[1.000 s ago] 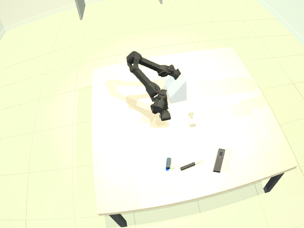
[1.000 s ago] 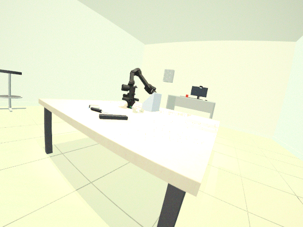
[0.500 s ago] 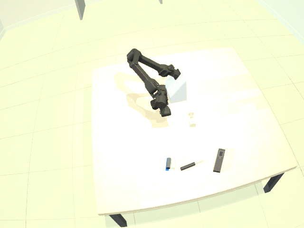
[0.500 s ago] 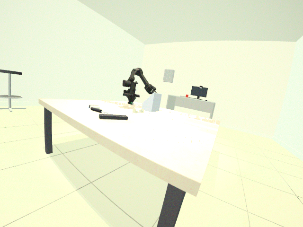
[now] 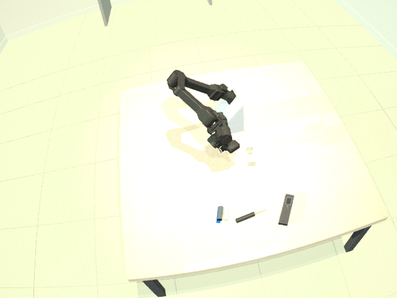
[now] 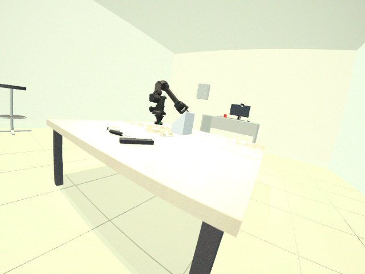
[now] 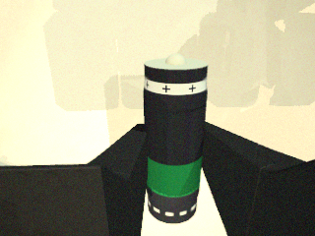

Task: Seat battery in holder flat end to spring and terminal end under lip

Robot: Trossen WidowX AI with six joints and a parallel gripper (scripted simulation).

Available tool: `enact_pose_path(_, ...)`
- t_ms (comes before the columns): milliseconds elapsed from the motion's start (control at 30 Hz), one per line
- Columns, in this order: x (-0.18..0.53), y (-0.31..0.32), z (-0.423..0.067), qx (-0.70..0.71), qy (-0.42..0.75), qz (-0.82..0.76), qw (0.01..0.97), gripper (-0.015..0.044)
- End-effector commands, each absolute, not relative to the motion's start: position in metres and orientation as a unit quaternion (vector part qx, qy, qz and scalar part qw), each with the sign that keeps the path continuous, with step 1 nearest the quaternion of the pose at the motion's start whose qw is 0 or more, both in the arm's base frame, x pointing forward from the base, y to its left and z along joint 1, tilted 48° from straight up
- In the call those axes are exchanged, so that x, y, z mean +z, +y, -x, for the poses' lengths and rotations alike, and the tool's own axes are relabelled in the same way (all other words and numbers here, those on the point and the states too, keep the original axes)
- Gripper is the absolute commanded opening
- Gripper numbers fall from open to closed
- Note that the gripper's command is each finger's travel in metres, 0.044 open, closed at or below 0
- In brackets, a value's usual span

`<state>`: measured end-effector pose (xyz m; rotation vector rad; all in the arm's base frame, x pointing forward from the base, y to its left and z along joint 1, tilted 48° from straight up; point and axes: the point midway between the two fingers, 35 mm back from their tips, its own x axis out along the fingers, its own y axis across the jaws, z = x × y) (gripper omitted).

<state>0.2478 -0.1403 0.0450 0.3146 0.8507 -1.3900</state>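
Note:
The battery (image 7: 174, 138) is black with a green band. Its plus-marked terminal end with the nub points toward the wrist camera, and its dashed flat end is farther from the camera. My gripper (image 7: 171, 132) (image 5: 221, 149) (image 6: 159, 121) is shut on the battery, with a dark finger pressed against each side of it, lifted clear of the table top. In the top view the arm hides nearly all of the battery. The pale holder (image 5: 250, 156) (image 6: 166, 135) sits on the table a short way to the right of the gripper and is empty.
A grey wedge block (image 5: 236, 120) (image 6: 183, 124) stands just behind the gripper. Near the front edge lie a dark remote (image 5: 286, 210) (image 6: 136, 141), a black-handled tool (image 5: 245, 217) (image 6: 115, 132) and a small blue and white object (image 5: 219, 214).

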Motion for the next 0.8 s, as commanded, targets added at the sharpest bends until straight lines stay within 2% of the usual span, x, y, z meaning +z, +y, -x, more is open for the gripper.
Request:
enact_pose_path(0,0.033,-0.124,-0.265,-0.577,0.436,-0.077,0.687,0.0079)
enact_pose_path(500,-0.028,-0.054,-0.306,-0.38,0.612,0.177,0.67,0.0079)
enact_pose_path(767,-0.034,-0.047,-0.309,-0.361,0.622,0.202,0.665,0.0079)
